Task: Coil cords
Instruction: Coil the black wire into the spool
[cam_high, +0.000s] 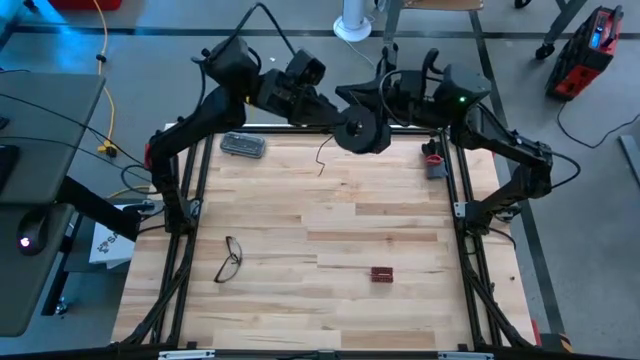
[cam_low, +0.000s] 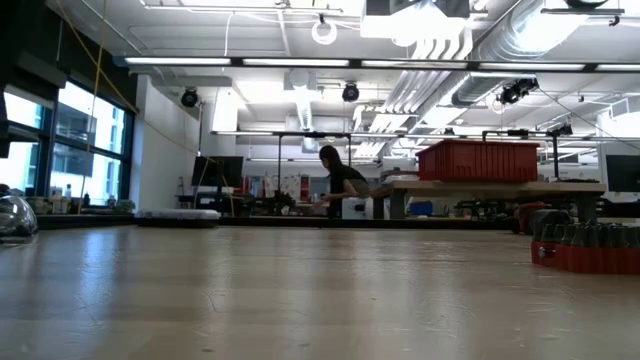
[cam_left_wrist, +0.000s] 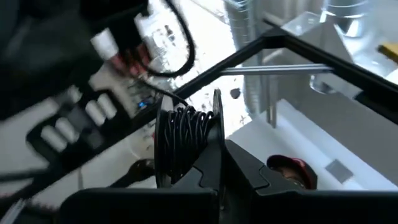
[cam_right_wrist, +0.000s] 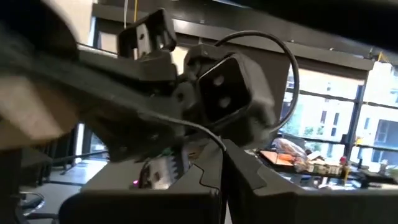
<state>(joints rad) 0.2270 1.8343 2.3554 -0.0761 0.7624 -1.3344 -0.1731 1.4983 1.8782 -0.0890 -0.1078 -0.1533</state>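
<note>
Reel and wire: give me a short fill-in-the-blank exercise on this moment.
1. The left tool is shut on the black ____.
2. Dark wire is ____ around the reel.
3. The right tool is shut on the thin ____.
4. Both arms meet above the table's ____ edge in the high view.

Missing words: reel; wound; wire; far

Bright workshop (cam_low: 300, 150), possibly windows (cam_low: 70, 150) leftward.
</note>
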